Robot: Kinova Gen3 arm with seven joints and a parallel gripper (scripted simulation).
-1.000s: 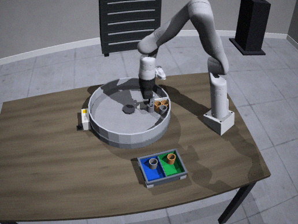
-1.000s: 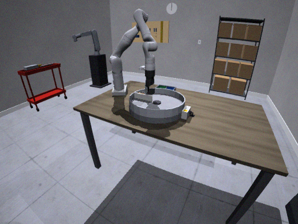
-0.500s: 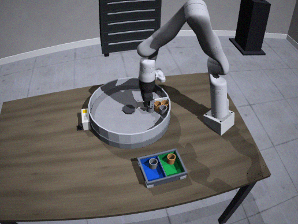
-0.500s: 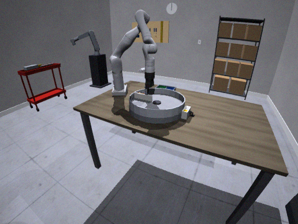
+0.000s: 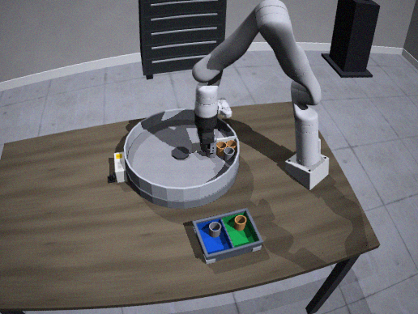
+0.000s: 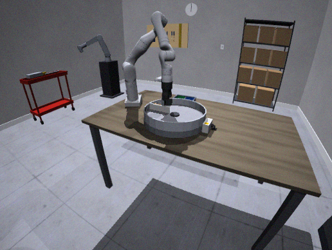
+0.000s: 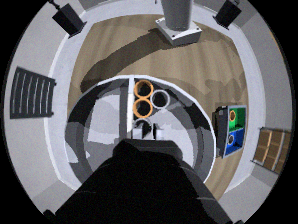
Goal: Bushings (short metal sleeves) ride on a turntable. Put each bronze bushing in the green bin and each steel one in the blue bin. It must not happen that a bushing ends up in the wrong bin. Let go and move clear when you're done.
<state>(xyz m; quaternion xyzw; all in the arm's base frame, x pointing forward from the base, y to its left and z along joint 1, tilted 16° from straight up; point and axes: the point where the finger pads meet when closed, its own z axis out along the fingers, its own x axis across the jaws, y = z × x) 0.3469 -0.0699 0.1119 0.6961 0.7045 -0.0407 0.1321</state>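
Observation:
The grey walled turntable (image 5: 181,158) stands mid-table. At its right side, two bronze bushings (image 5: 226,146) and a steel bushing (image 5: 229,153) stand together upright. My gripper (image 5: 208,152) is lowered inside the turntable just left of them, fingers partly open. In the wrist view a further steel bushing sits by my fingertips, mostly hidden by them; the bronze pair (image 7: 141,98) and the steel one (image 7: 160,99) lie just beyond. The blue bin (image 5: 214,239) holds a steel bushing (image 5: 215,228). The green bin (image 5: 240,231) holds a bronze bushing (image 5: 240,222).
A dark hub (image 5: 180,152) marks the turntable's centre, and a white fence bar (image 7: 127,106) crosses it beside the bushings. A small white box with a yellow button (image 5: 119,166) stands against the turntable's left wall. The arm's base (image 5: 306,170) stands to the right.

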